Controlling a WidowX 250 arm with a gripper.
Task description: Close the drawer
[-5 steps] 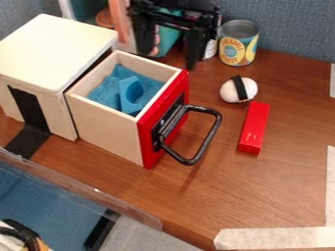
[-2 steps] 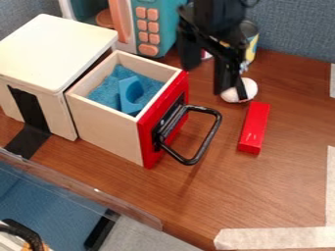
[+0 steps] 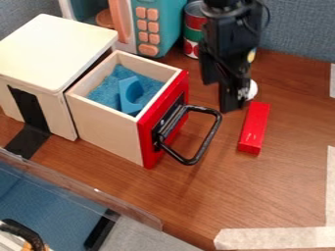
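Note:
A wooden drawer (image 3: 105,125) with a red front (image 3: 163,117) stands pulled well out of its white-topped box (image 3: 49,54). Its black loop handle (image 3: 200,147) sticks out toward the right. Inside, a blue block (image 3: 131,94) rests on blue lining. My gripper (image 3: 220,94) hangs behind and to the right of the red front, near the handle's far end, with its two fingers apart. I cannot tell how high above the table it is, and no contact with the drawer is visible.
A red block (image 3: 254,128) lies right of the handle, with a partly hidden white item (image 3: 252,90) behind it. A can (image 3: 194,29) and a teal toy microwave (image 3: 160,24) stand at the back. Tape (image 3: 275,238) marks the front right.
From the top of the view, my gripper has come forward, down and to the right, covering much of the white item. The drawer has stayed put.

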